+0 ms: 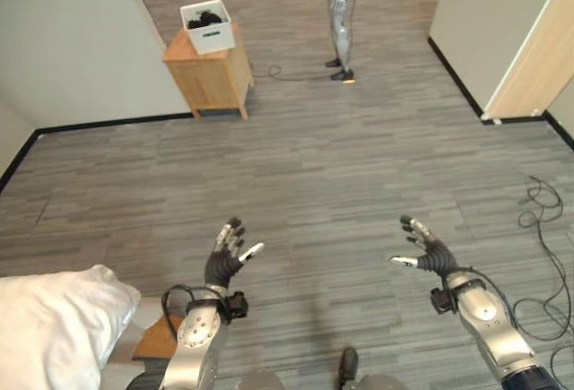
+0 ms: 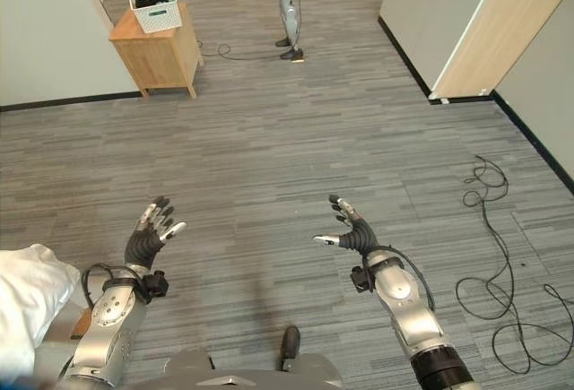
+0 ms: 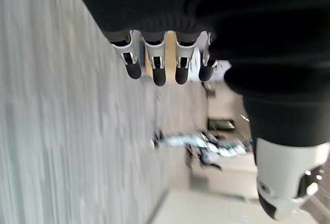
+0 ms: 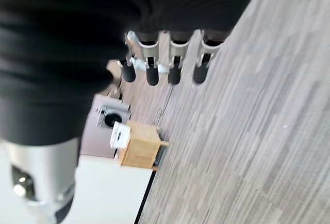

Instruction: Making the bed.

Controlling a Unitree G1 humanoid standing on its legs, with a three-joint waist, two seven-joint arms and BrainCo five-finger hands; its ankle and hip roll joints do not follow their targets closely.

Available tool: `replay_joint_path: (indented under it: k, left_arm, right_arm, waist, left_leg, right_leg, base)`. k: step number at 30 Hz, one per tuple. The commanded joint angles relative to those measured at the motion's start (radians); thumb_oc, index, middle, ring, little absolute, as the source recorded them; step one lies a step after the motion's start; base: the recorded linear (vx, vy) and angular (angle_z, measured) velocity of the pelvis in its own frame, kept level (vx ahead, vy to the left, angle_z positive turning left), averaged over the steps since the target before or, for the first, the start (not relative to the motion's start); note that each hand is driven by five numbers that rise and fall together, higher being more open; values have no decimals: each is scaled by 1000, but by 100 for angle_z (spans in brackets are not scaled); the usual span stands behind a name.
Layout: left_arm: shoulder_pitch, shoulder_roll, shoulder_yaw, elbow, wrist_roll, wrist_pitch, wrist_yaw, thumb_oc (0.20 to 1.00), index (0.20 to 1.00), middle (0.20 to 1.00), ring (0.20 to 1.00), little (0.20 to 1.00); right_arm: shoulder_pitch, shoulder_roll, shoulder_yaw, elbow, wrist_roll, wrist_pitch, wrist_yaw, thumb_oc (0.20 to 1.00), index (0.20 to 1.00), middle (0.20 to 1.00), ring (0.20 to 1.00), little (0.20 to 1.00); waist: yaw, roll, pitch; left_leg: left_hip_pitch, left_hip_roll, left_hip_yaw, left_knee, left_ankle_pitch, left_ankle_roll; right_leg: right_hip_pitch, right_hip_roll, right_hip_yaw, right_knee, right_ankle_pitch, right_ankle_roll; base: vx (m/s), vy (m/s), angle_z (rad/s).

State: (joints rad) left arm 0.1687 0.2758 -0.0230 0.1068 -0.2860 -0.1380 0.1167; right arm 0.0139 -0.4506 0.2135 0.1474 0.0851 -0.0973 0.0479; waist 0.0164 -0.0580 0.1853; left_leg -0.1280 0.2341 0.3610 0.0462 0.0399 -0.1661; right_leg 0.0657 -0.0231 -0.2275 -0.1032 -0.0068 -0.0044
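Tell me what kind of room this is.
Likely a mock bedroom in a robot test space: white bedding at the lower left, a wooden bedside cabinet carrying a white basket, and another humanoid robot standing beyond.

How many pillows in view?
1: a white pillow at the lower left, beside the left hand. Others may lie beyond the frame edge.

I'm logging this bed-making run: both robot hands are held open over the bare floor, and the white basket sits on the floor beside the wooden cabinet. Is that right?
Not quite. The white basket sits on top of the wooden cabinet, not on the floor beside it, as the left eye view shows. The rest holds: the left robot hand and right robot hand are both held open over the bare floor.
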Motion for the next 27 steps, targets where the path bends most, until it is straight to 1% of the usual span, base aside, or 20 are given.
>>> replay_joint_path:
  k: [1, 3, 4, 5, 6, 7, 8, 9, 10, 11, 12, 14, 16, 17, 18, 19, 20, 23, 26, 27]
  left_arm:
    - [-7, 31, 45, -102, 76, -79, 53, 1000, 1000, 1000, 1000, 1000]
    - [8, 30, 50, -119, 81, -80, 35, 1000, 1000, 1000, 1000, 1000]
    - [16, 31, 53, -121, 96, -79, 39, 1000, 1000, 1000, 1000, 1000]
    - [17, 34, 51, -126, 103, -81, 37, 1000, 1000, 1000, 1000, 1000]
    - [13, 45, 40, -121, 123, -74, 45, 1000, 1000, 1000, 1000, 1000]
    - [12, 45, 41, -121, 123, -75, 45, 1000, 1000, 1000, 1000, 1000]
    - [-4, 54, 30, -117, 122, -70, 57, 1000, 1000, 1000, 1000, 1000]
    - [-40, 83, 14, -108, 122, -64, 69, 1000, 1000, 1000, 1000, 1000]
    - [-43, 83, 15, -107, 122, -65, 69, 1000, 1000, 1000, 1000, 1000]
    - [-54, 94, 14, -104, 122, -65, 73, 1000, 1000, 1000, 1000, 1000]
    - [-70, 103, 14, -102, 118, -67, 77, 1000, 1000, 1000, 1000, 1000]
    - [-78, 111, 17, -106, 104, -73, 78, 1000, 1000, 1000, 1000, 1000]
    - [-74, 113, 22, -106, 86, -79, 71, 1000, 1000, 1000, 1000, 1000]
    - [-70, 112, 25, -109, 80, -84, 65, 1000, 1000, 1000, 1000, 1000]
    - [-72, 115, 33, -112, 86, -93, 57, 1000, 1000, 1000, 1000, 1000]
    - [-71, 114, 33, -112, 86, -93, 57, 1000, 1000, 1000, 1000, 1000]
    - [-78, 115, 40, -111, 94, -102, 52, 1000, 1000, 1000, 1000, 1000]
    - [-78, 119, 53, -101, 104, -114, 53, 1000, 1000, 1000, 1000, 1000]
    - [-49, 108, 77, -109, 86, -122, 61, 1000, 1000, 1000, 1000, 1000]
    - [-40, 103, 79, -112, 73, -123, 57, 1000, 1000, 1000, 1000, 1000]
  right_arm:
    - [-33, -46, -28, -63, -32, -46, -12, 1000, 1000, 1000, 1000, 1000]
    - [-16, -40, -29, -76, -48, -42, 5, 1000, 1000, 1000, 1000, 1000]
    - [-13, -36, -20, -73, -66, -43, 9, 1000, 1000, 1000, 1000, 1000]
    - [-6, -32, -19, -79, -80, -48, 15, 1000, 1000, 1000, 1000, 1000]
    - [8, -14, -6, -78, -101, -52, 18, 1000, 1000, 1000, 1000, 1000]
    - [7, -13, -6, -78, -102, -51, 18, 1000, 1000, 1000, 1000, 1000]
    - [-3, -6, 1, -76, -109, -51, 14, 1000, 1000, 1000, 1000, 1000]
    - [-27, 7, 10, -77, -109, -46, -1, 1000, 1000, 1000, 1000, 1000]
    - [-30, 8, 10, -76, -109, -46, -1, 1000, 1000, 1000, 1000, 1000]
    - [-40, 13, 11, -78, -107, -47, -7, 1000, 1000, 1000, 1000, 1000]
    - [-55, 19, 12, -82, -107, -47, -14, 1000, 1000, 1000, 1000, 1000]
    - [-76, 20, 13, -96, -108, -44, -14, 1000, 1000, 1000, 1000, 1000]
    - [-88, 17, 16, -99, -101, -44, -12, 1000, 1000, 1000, 1000, 1000]
    - [-92, 16, 16, -97, -97, -43, -15, 1000, 1000, 1000, 1000, 1000]
    - [-99, 16, 12, -86, -84, -47, -20, 1000, 1000, 1000, 1000, 1000]
    - [-100, 16, 14, -84, -84, -48, -20, 1000, 1000, 1000, 1000, 1000]
    - [-103, 21, 14, -74, -75, -56, -22, 1000, 1000, 1000, 1000, 1000]
    - [-105, 27, 29, -57, -75, -66, -17, 1000, 1000, 1000, 1000, 1000]
    - [-125, 23, 59, -32, -64, -71, -6, 1000, 1000, 1000, 1000, 1000]
    - [-126, 19, 59, -28, -63, -70, -4, 1000, 1000, 1000, 1000, 1000]
  waist:
    - [48, 28, 6]
    - [68, 36, -13]
    - [86, 37, -20]
    - [97, 32, -28]
    - [98, -1, -34]
    - [104, 1, -35]
    - [88, 0, -21]
    - [57, 15, 10]
    - [61, 19, 10]
    - [54, 34, 13]
    - [37, 32, 24]
    - [11, 22, 35]
    - [-20, 25, 34]
    - [-31, 19, 32]
    - [-59, 16, 24]
    - [-60, 19, 24]
    - [-72, 22, 16]
    - [-66, 15, 5]
    - [-40, 32, 8]
    - [-36, 35, 12]
  left_leg:
    - [-122, 54, 18, -50, 183, -13]
    - [-108, 48, -21, -87, 209, -19]
    - [-108, 41, -62, -82, 234, -23]
    - [-107, 34, -77, -78, 239, -15]
    - [-56, -4, -62, -60, 210, 24]
    - [-58, 0, -56, -58, 209, 27]
    - [-16, -8, -45, -55, 184, 46]
    - [76, -10, -40, -78, 148, 78]
    - [74, -5, -37, -78, 150, 78]
    - [102, 7, -41, -89, 135, 82]
    - [127, 0, -43, -100, 121, 86]
    - [165, -17, -59, -107, 94, 76]
    - [197, -18, -89, -112, 70, 55]
    - [219, -27, -107, -116, 47, 43]
    - [252, -30, -156, -126, 16, 24]
    - [254, -27, -156, -123, 8, 22]
    - [287, -18, -193, -128, -26, 5]
    - [325, -10, -208, -123, -51, -13]
    - [308, 28, -262, 19, 8, -24]
    - [285, 34, -256, 74, 26, -25]
  right_leg:
    - [249, -134, 40, 30, -151, 156]
    - [295, -157, 61, 63, -190, 178]
    - [310, -172, 81, 97, -190, 188]
    - [314, -186, 93, 146, -171, 200]
    - [267, -247, 118, 341, -39, 256]
    - [262, -246, 126, 339, -34, 257]
    - [209, -265, 136, 493, 93, 266]
    - [76, -255, 162, 719, 212, 266]
    - [71, -249, 166, 719, 217, 266]
    - [31, -254, 146, 752, 207, 266]
    - [-14, -281, 121, 770, 172, 266]
    - [-74, -307, 61, 685, 85, 254]
    - [-116, -264, 24, 518, 7, 227]
    - [-134, -244, 31, 392, -15, 219]
    - [-175, -200, 105, 171, 25, 214]
    - [-163, -196, 102, 154, 30, 216]
    - [-188, -191, 176, 49, 74, 238]
    - [-164, -202, 190, 54, 91, 233]
    - [-143, -195, 163, 109, 92, 195]
    - [-125, -198, 136, 113, 84, 180]
  base:
    - [627, 127, -29]
    - [630, 164, -34]
    - [604, 167, -47]
    - [768, 188, -85]
    - [534, 118, -101]
    - [487, 91, -113]
    - [395, 112, -98]
    - [391, 106, -58]
    - [397, 128, -24]
    - [271, 18, 45]
    - [441, -8, 48]
    - [449, -95, 67]
    - [448, -195, 58]
    - [641, -399, 56]
    - [521, -317, 73]
    - [645, -401, 110]
    - [321, -182, 112]
    - [352, -244, 118]
    - [289, -274, 43]
    - [183, -215, 43]
